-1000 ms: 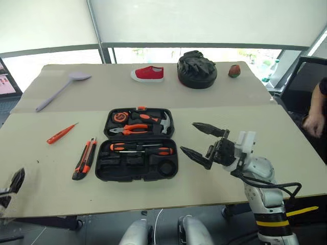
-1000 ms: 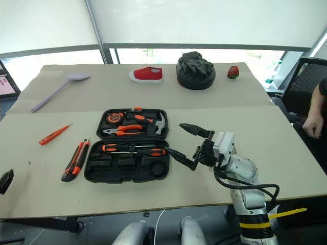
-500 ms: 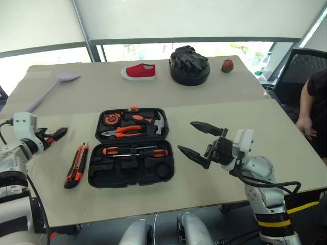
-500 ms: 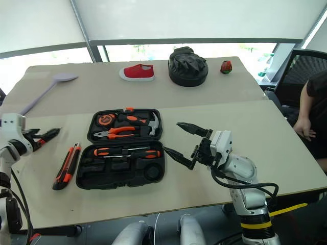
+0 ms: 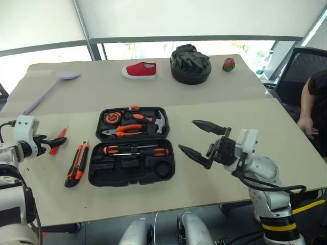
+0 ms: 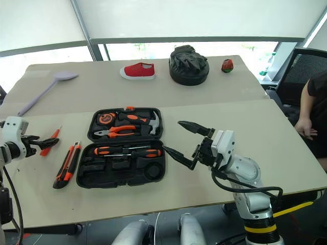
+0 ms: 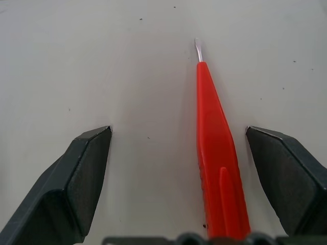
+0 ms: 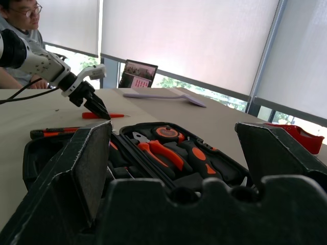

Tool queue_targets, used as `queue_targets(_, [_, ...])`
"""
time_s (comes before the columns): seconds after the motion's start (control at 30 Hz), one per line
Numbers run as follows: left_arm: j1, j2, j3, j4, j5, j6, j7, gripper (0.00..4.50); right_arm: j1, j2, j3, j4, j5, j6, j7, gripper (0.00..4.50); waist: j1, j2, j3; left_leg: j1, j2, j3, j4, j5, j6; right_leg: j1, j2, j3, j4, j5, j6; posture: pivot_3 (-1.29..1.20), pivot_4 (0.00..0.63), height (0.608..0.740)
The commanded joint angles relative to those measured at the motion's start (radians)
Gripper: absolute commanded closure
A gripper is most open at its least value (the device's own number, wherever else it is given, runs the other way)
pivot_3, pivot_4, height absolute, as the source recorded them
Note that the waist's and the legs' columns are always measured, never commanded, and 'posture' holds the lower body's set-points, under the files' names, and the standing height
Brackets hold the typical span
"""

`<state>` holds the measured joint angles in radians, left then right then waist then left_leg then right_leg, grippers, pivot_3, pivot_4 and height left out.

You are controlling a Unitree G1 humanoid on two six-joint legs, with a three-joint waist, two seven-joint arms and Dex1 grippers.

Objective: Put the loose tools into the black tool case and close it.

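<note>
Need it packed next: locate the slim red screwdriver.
The red screwdriver lies on the table's left side, left of the knife, between the left tool's open fingers.

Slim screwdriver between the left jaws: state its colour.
Red-orange, with a bare metal tip. The screwdriver shows best in the left wrist view.

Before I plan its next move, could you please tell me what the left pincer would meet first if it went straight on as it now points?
Probably the red screwdriver: it lies on the table between the open fingers of the left pincer, nearer one finger. How high they are above it is unclear.
</note>
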<state>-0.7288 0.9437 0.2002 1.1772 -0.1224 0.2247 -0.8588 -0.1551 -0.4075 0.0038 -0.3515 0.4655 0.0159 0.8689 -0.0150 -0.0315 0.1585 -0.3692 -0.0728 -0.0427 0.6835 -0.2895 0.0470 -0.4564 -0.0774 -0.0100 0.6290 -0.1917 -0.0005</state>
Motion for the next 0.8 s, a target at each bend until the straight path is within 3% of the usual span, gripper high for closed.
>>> queue_targets(0.03, [0.073,0.004,0.025,-0.044,-0.021,0.027,-0.018,0.0,-0.013,-0.01,-0.01,-0.031,0.018,-0.004,0.0,0.04,-0.001,0.0,0.0,0.0,0.0,0.0,0.0,0.0,0.0,0.0,0.0,0.0,0.0,0.0,0.0,0.0,0.15,0.74])
queue_targets(0.23, [0.253,-0.073,0.11,-0.283,-0.107,0.109,0.059,0.0,-0.016,-0.01,0.005,-0.026,0.02,0.01,0.004,0.04,-0.003,0.002,-0.001,0.002,0.002,0.001,0.0,0.0,0.0,0.0,-0.002,0.003,0.002,0.0,0.0,0.0,0.15,0.74])
queue_targets(0.5, [0.455,-0.232,0.2,-0.726,-0.189,0.3,0.282,0.0,-0.056,-0.068,0.002,-0.015,0.077,0.086,0.065,0.04,0.009,0.006,-0.003,0.004,0.001,0.004,0.002,0.001,0.002,0.004,-0.006,0.008,0.002,0.001,-0.001,0.0,0.15,0.74])
queue_targets(0.8, [0.507,-0.296,0.194,-0.871,-0.173,0.383,0.407,0.0,-0.066,-0.083,0.0,-0.018,0.096,0.12,0.078,0.04,0.018,0.006,-0.003,0.017,0.001,0.004,0.002,-0.001,0.004,0.019,-0.005,0.005,-0.003,0.0,0.0,0.0,0.15,0.74])
